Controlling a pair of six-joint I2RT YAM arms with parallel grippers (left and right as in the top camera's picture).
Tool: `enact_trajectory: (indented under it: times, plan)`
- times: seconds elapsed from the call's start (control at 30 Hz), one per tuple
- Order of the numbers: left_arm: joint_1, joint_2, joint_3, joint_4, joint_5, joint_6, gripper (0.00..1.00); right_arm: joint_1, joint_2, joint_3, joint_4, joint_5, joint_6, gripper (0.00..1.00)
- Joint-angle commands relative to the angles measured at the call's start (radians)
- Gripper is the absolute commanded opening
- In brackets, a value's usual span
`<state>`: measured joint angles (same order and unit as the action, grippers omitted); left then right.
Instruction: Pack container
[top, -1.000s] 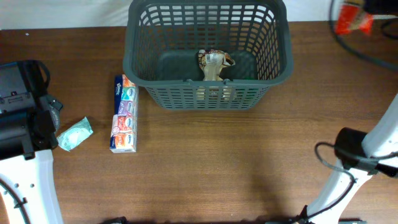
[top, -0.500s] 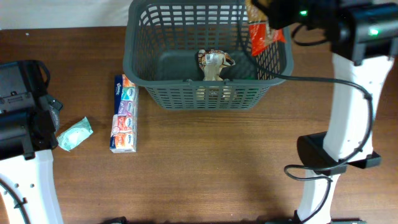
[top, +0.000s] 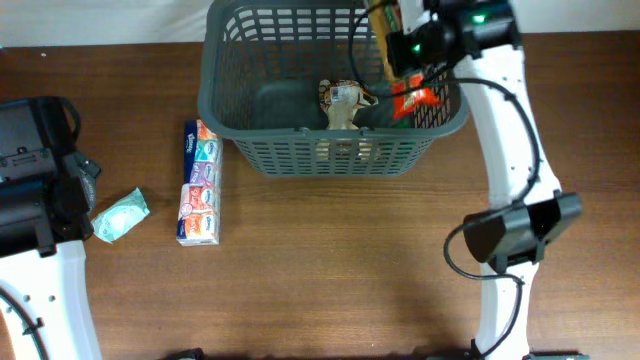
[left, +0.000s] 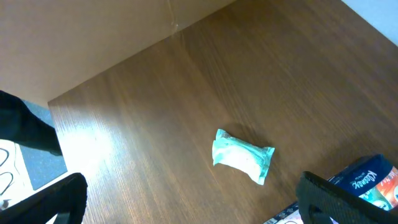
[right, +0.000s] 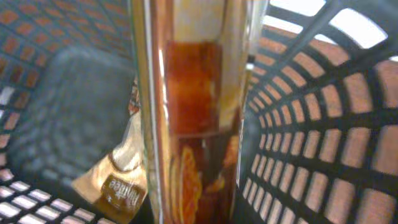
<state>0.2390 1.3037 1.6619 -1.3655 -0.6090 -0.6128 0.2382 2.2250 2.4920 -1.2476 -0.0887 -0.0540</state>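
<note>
The dark grey container (top: 215, 105) stands at the table's back middle. A brown packet (top: 345, 103) lies inside it. My right gripper (top: 405, 55) is over the container's right side, shut on a red and orange snack bag (top: 416, 98) that hangs down inside the rim. In the right wrist view the bag (right: 193, 124) fills the middle and hides the fingers, with the container's lattice wall (right: 311, 137) to the right and the brown packet (right: 118, 180) below. My left gripper (left: 193, 205) is open and empty, above the table near a teal packet (left: 242, 155).
A long multicoloured tissue pack (top: 199, 183) lies left of the container and also shows in the left wrist view (left: 373, 180). The teal packet (top: 121, 215) lies further left, beside the left arm. The right arm's base (top: 510, 235) stands at the front right.
My right arm has swung in from the back right with the snack bag and lowered it into the container's right side. The left arm has not moved.
</note>
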Motion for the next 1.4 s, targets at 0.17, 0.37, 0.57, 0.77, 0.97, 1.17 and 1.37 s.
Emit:
enact_trajectory:
  times: [0.17, 0.37, 0.57, 0.77, 0.97, 1.17, 1.37]
  plan:
    - [0.006, 0.003, 0.010, 0.000, 0.004, 0.004, 0.99, 0.004, -0.026, -0.166, 0.086, 0.022, 0.003, 0.04]
    - [0.006, 0.003, 0.010, -0.001, 0.004, 0.004, 0.99, 0.004, -0.026, -0.192, 0.093, 0.022, 0.003, 0.04]
    - [0.006, 0.003, 0.010, -0.001, 0.004, 0.004, 0.99, 0.004, -0.026, -0.191, 0.088, 0.021, 0.003, 0.27]
    - [0.006, 0.003, 0.010, -0.001, 0.004, 0.004, 0.99, 0.004, -0.028, -0.190, 0.078, 0.021, 0.003, 0.38]
    - [0.006, 0.003, 0.010, -0.001, 0.004, 0.004, 0.99, 0.004, -0.056, -0.177, 0.071, 0.022, 0.003, 0.50]
    - [0.006, 0.003, 0.010, -0.001, 0.004, 0.004, 0.99, 0.004, -0.115, -0.024, 0.069, 0.022, 0.002, 0.75]
    - [0.006, 0.003, 0.010, 0.000, 0.004, 0.004, 0.99, -0.001, -0.178, 0.238, 0.040, 0.074, -0.020, 0.89]
